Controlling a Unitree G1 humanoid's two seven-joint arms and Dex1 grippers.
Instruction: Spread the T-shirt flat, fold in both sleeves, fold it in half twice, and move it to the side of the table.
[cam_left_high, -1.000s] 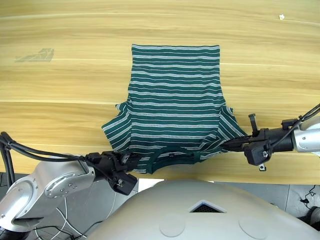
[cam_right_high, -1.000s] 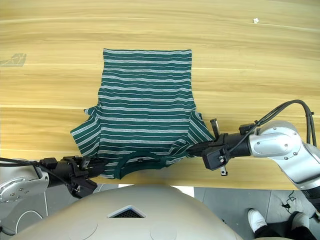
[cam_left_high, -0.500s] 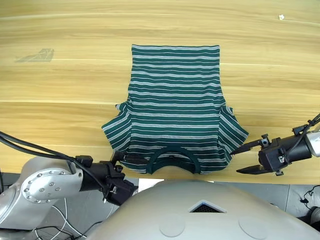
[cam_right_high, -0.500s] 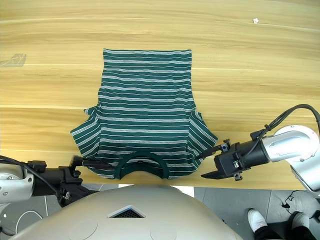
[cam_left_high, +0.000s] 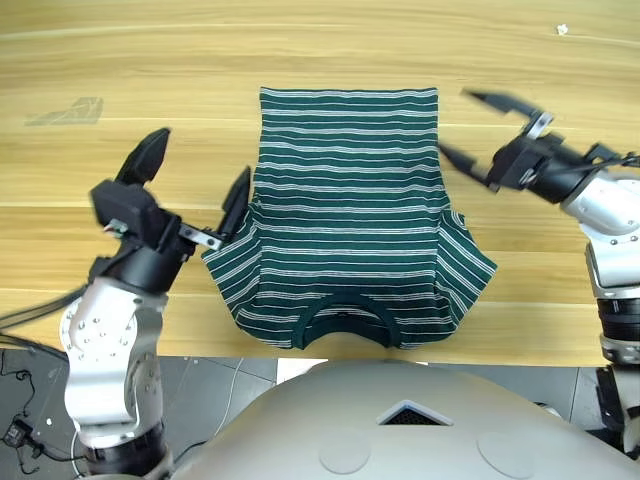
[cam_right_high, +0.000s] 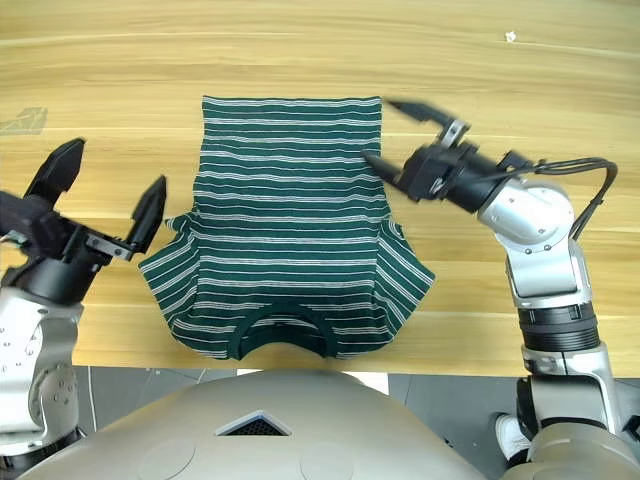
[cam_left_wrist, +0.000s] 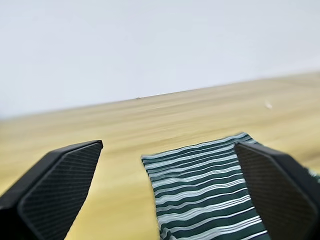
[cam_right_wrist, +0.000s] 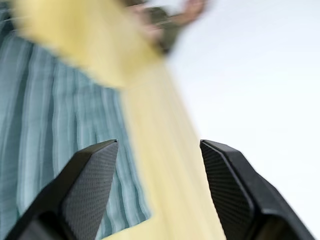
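Beside T-shirt (cam_left_high: 348, 200): left fingers (cam_left_high: 150, 160), right fingers (cam_right_wrist: 235, 190) spread wide, empty.

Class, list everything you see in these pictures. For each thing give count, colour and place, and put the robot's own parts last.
table: one, light wood, under everything else.
T-shirt: one, dark green with white stripes, flat on the middle of the table, collar at the near edge, sleeves not folded.
mark: one, grey, on the table to the far left of the T-shirt.
speck: one, white, on the table at the far right.
floor: grey, below the table's near edge.
left gripper: one, black, jaws open, above the table beside the T-shirt's left sleeve.
right gripper: one, black, jaws open, at the T-shirt's right edge near its far corner.
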